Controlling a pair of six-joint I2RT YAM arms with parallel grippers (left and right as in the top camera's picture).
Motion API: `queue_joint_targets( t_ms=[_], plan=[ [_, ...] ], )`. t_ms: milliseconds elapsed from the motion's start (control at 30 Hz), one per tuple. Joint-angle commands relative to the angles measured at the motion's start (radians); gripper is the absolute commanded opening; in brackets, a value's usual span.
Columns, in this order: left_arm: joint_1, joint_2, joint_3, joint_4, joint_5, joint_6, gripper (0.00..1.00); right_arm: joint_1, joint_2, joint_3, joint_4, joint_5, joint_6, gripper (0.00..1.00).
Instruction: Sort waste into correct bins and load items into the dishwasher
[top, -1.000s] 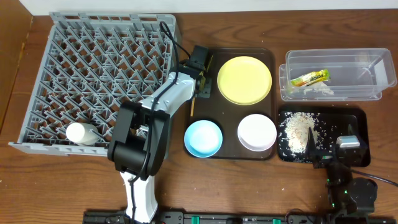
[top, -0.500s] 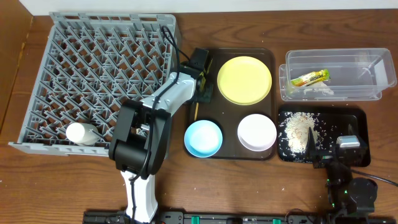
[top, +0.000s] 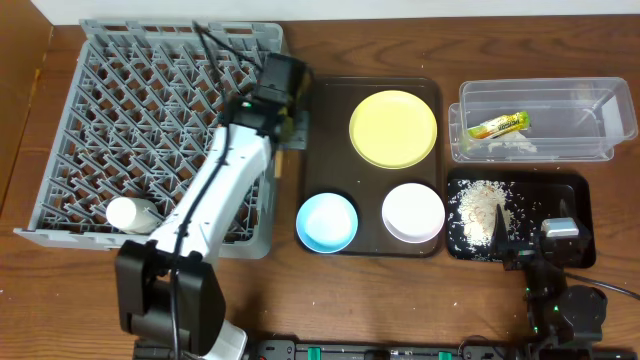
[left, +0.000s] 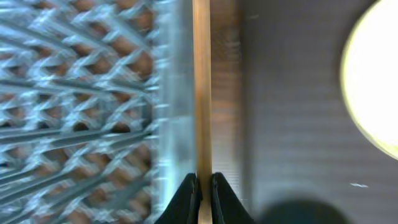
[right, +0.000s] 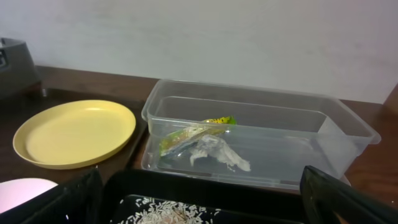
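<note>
My left gripper (top: 277, 135) is shut on a thin wooden chopstick (left: 201, 93) and holds it over the right edge of the grey dish rack (top: 150, 120). I cannot tell whether it holds one stick or two. The yellow plate (top: 393, 128), light-blue bowl (top: 327, 221) and small white bowl (top: 412, 212) sit on the brown serving tray (top: 330, 100). The clear tub (top: 540, 100) holds the yellow-green wrapper (top: 497, 126) and the white tissue (right: 217, 152). The black tray (top: 575, 195) holds whitish crumbs (top: 482, 210). My right gripper (top: 530, 235) is open and empty over the black tray.
A white cup-like object (top: 130, 214) lies in the rack's front left corner. The rack's right wall (left: 171, 93) runs right beside the held chopstick. Bare wooden table lies in front of the trays.
My left arm has swung left from the serving tray's left edge to the rack's right edge, carrying the chopstick off the tray. The right arm has not moved.
</note>
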Motion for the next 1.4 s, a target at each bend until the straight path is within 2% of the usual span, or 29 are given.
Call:
queue_joint_targets(
  t_ms=[0,167,200,300,333,367,500,667,800,1067,1267,1367],
  plan=[
    [0.055,0.051,-0.01,-0.012,-0.098,0.06,0.08,-0.01,-0.004,-0.002,-0.003,-0.004,0.012,0.99],
    [0.088,0.076,-0.01,-0.011,-0.098,0.095,0.1,-0.009,-0.004,-0.002,-0.004,-0.004,0.012,0.99],
    [0.087,0.076,-0.01,-0.013,-0.098,0.102,0.15,-0.01,-0.004,-0.002,-0.004,-0.004,0.012,0.99],
    [0.075,0.059,-0.008,-0.029,-0.09,0.099,0.38,-0.01,-0.004,-0.002,-0.004,-0.004,0.012,0.99],
    [0.069,0.049,-0.004,-0.042,-0.082,0.09,0.49,-0.01,-0.004,-0.002,-0.003,-0.004,0.012,0.99],
    [0.059,0.035,0.004,-0.062,-0.074,0.063,0.51,-0.01,-0.004,-0.002,-0.003,-0.004,0.012,0.99],
    [0.005,-0.054,0.026,-0.152,0.017,-0.032,0.52,-0.01,-0.004,-0.002,-0.004,-0.004,0.012,0.99],
    [-0.084,-0.143,0.021,-0.215,0.246,-0.193,0.51,-0.01,-0.004,-0.002,-0.003,-0.004,0.012,0.99],
    [-0.19,-0.131,-0.011,-0.203,0.281,-0.28,0.51,-0.01,-0.004,-0.002,-0.004,-0.004,0.012,0.99],
    [-0.383,-0.003,-0.084,-0.028,0.299,-0.279,0.51,-0.01,-0.004,-0.002,-0.004,-0.004,0.012,0.99],
    [-0.385,0.137,-0.084,0.038,0.416,-0.278,0.51,-0.01,-0.004,-0.002,-0.003,-0.004,0.012,0.99],
    [-0.38,0.209,-0.084,0.077,0.542,-0.242,0.49,-0.01,-0.004,-0.002,-0.003,-0.004,0.012,0.99]
  ],
)
